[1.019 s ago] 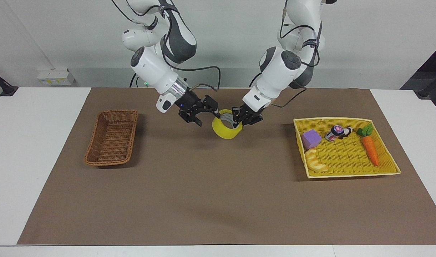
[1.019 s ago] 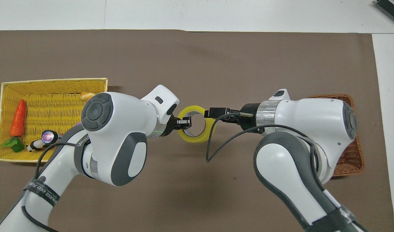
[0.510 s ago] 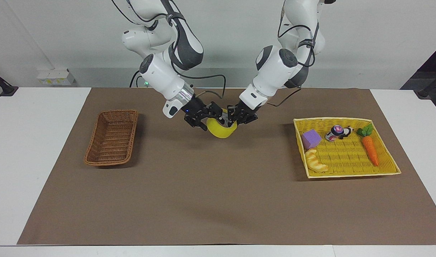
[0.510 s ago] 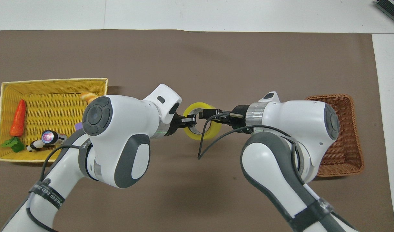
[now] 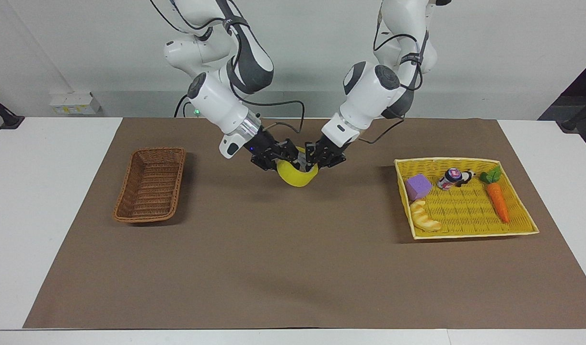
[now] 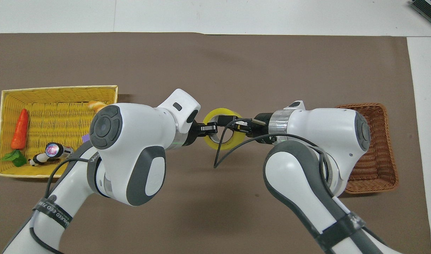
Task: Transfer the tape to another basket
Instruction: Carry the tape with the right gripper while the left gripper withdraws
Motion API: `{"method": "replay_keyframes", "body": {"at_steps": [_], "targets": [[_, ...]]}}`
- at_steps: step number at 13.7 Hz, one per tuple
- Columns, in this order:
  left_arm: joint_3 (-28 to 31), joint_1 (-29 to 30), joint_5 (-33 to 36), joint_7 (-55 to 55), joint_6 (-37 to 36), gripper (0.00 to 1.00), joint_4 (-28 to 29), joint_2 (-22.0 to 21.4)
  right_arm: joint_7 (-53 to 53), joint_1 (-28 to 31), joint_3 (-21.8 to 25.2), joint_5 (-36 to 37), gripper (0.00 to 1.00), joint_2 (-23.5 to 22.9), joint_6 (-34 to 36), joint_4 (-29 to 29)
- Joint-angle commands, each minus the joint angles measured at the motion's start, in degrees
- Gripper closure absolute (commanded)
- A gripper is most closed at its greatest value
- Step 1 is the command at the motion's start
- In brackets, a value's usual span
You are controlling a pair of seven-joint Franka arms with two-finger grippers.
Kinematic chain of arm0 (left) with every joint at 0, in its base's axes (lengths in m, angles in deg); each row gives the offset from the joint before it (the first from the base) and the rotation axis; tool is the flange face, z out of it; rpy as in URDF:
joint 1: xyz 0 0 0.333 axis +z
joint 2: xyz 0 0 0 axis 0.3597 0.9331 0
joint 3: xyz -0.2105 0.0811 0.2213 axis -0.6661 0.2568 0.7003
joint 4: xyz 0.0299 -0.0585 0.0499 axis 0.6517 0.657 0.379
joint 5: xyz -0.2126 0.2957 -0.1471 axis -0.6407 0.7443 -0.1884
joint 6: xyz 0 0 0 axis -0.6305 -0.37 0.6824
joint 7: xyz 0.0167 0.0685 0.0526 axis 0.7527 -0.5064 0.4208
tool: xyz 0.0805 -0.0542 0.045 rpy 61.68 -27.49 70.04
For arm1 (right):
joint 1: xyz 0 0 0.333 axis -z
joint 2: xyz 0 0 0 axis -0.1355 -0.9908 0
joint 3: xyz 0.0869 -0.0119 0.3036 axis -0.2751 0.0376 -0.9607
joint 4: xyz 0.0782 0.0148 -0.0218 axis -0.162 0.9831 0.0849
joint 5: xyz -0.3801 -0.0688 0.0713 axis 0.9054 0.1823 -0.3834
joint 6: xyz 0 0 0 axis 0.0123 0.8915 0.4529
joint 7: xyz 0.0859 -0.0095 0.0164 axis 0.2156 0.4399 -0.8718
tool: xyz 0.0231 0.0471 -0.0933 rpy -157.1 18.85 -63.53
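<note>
1. Mid-air handover: tape roll (image 5: pixel 297 175) hangs over mat centre, between wicker basket (image 5: pixel 150 184) & yellow tray (image 5: pixel 470 162).
2. Left gripper (image 5: pixel 323 158) clenched on its wall; right gripper (image 5: pixel 279 156) at rim, grip can't tell.
3. Next, likely: right clamps, left releases, carry to wicker basket.

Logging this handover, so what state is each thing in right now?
tape: in the air over the mat, both tools at it
left tool: shut on the tape's rim
right tool: at the tape's rim
brown basket: empty
yellow tray: holds carrot, bread, purple block, small can
</note>
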Motion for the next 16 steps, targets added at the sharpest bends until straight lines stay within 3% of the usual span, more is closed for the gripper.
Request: {"method": "replay_keyframes", "body": {"at_steps": [1,2,3,6,8,9,13,16], "targets": [[1.05,-0.39,-1.02,-0.67,1.18,0.52,-2.13,1.33,1.66,0.66,-0.15,-1.91,1.0,-0.68,-0.51,-1.25],[1.05,-0.13,-0.94,-0.67,1.18,0.27,-3.09,1.51,1.66,0.66,-0.15,-1.91,1.0,-0.68,-0.51,-1.34],[1.14,0.13,-0.85,-0.5,1.18,0.11,-3.71,1.52,1.66,0.66,-0.15,-1.91,1.0,-0.68,-0.59,-1.34],[1.84,1.1,-0.41,0.21,-0.14,0.1,-3.72,-0.23,1.84,0.57,-0.07,-1.82,1.0,-0.68,-0.6,-1.51],[1.93,3.46,-0.06,0.3,-2.58,0.0,-3.45,-2.16,1.84,0.57,0.02,-1.56,1.0,-0.68,-0.33,-1.34],[2.02,4.95,0.99,0.82,-4.86,0.0,-3.54,-3.05,1.84,0.66,0.02,-1.38,1.0,-0.68,-0.33,-1.34],[2.02,11.11,15.56,2.31,-14.71,0.0,-3.54,-6.65,1.4,3.11,0.2,0.8,1.0,-0.68,0.54,-1.43],[2.02,17.16,20.24,11.42,-17.09,0.0,-3.54,-8.58,1.66,7.49,0.29,6.51,1.0,-0.68,8.95,-5.01]]}}
